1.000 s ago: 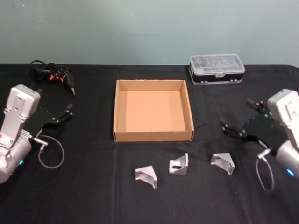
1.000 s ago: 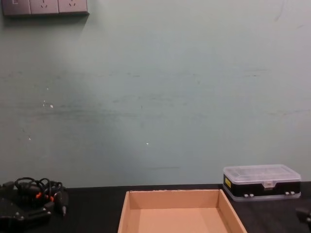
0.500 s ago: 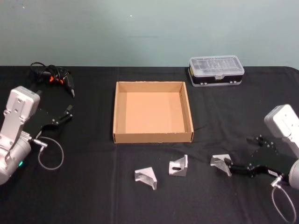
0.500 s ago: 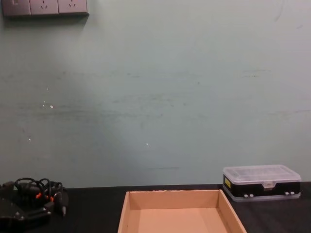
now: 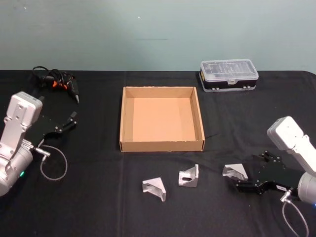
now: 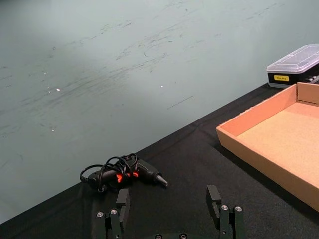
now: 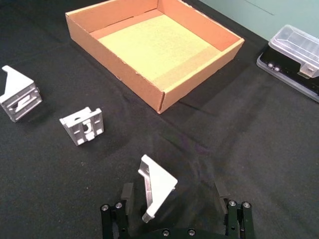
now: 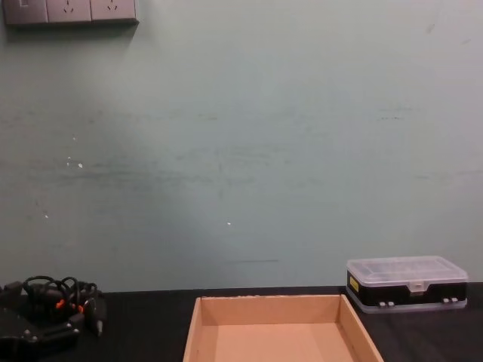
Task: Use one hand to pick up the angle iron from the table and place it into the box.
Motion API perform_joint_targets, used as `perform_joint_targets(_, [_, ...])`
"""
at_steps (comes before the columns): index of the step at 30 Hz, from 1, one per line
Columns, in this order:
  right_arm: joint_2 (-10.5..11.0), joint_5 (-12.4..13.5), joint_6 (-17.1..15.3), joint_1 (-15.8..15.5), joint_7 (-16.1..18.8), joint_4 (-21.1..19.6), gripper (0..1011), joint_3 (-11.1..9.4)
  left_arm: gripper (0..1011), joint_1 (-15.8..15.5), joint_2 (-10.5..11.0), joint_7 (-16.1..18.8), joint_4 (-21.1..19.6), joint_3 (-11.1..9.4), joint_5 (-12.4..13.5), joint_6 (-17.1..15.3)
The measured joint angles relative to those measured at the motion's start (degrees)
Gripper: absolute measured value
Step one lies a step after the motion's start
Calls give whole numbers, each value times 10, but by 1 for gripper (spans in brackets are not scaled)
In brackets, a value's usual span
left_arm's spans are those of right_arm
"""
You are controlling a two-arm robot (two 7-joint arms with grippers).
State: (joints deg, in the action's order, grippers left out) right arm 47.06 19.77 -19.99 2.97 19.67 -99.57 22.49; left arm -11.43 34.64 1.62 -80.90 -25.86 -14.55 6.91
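Box (image 5: 162, 144) empty, nothing placed yet. Three angle irons lie on the table (image 5: 98, 197) in front of it. Right gripper (image 7: 174, 193) sits low at the rightmost angle iron (image 7: 157, 185), fingers spread either side, not yet clamped. Left gripper (image 6: 168, 199) parked at the table's left, fingers apart. Remaining, by judgement: clamp, lift, carry to box, let go.
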Motion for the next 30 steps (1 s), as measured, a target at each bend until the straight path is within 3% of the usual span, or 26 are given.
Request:
perform_joint_targets(9, [-26, -25, -6, 9, 1, 14, 1004, 4, 1011, 0, 0, 0, 0, 0, 0, 0])
perform_joint_targets(19, [-25, -24, -6, 9, 0, 14, 1004, 4, 1011, 0, 0, 0, 0, 0, 0, 0])
perform_joint_targets(26, [-25, -22, -6, 9, 0, 14, 887, 4, 1011, 0, 0, 0, 0, 0, 0, 0])
perform_joint_targets(30, [-24, -22, -6, 9, -1, 14, 741, 4, 1012, 0, 0, 0, 0, 0, 0, 0])
